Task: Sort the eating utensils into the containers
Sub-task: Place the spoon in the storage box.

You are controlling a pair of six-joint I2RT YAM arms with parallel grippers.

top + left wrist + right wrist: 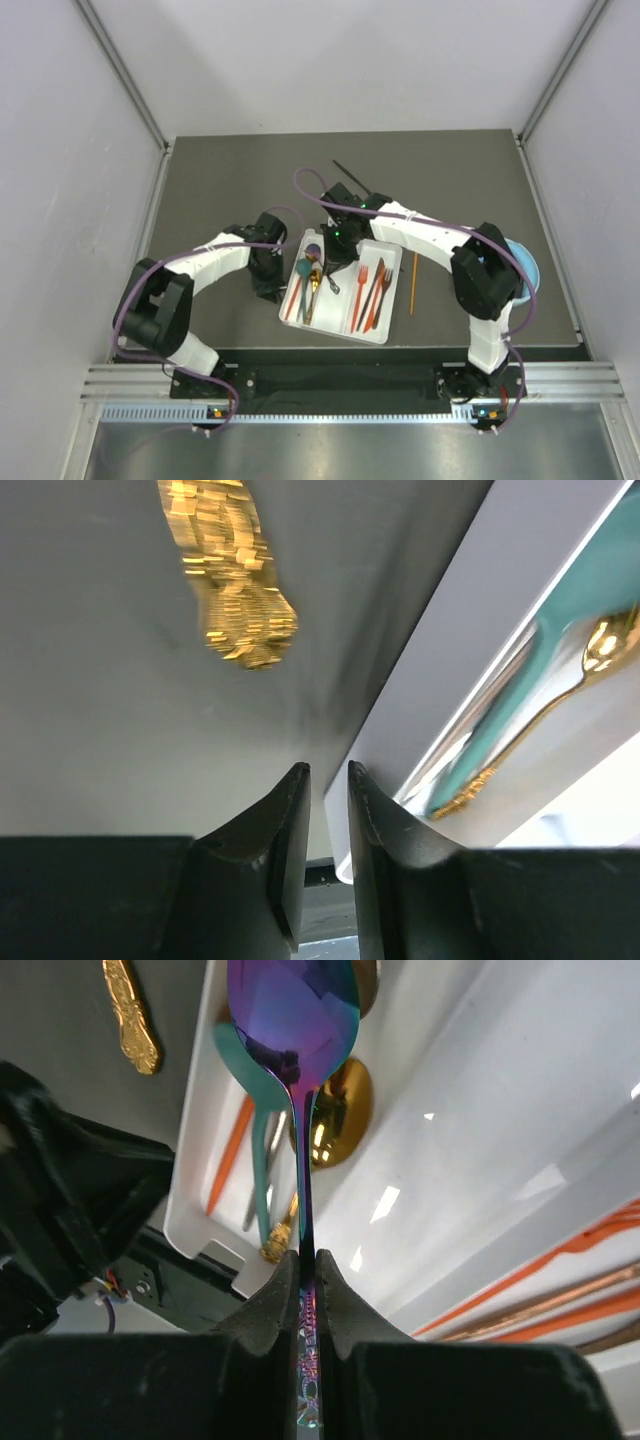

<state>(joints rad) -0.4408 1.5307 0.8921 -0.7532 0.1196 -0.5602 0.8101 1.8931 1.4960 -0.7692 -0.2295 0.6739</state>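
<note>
two arms meet at the white tray (pixel 337 312) in the top view. the right gripper (pixel 335 250) hangs over its left compartment. the left gripper (pixel 270 288) sits low on the counter (pixel 220 180) just beside the tray's left wall, perhaps after a stray piece. an orange stick (pixel 413 283) and a black stick (pixel 350 172) lie outside the tray.

left wrist: the fingers are nearly together with nothing between them, and a gold handle (pixel 235 580) lies on the counter ahead.

right wrist: the gripper is clamped on the purple spoon (pixel 293 1005) by its handle. the bowl hangs over the teal spoon (pixel 250 1080) and gold spoon (pixel 335 1110), so a release should land it among its kind.
</note>
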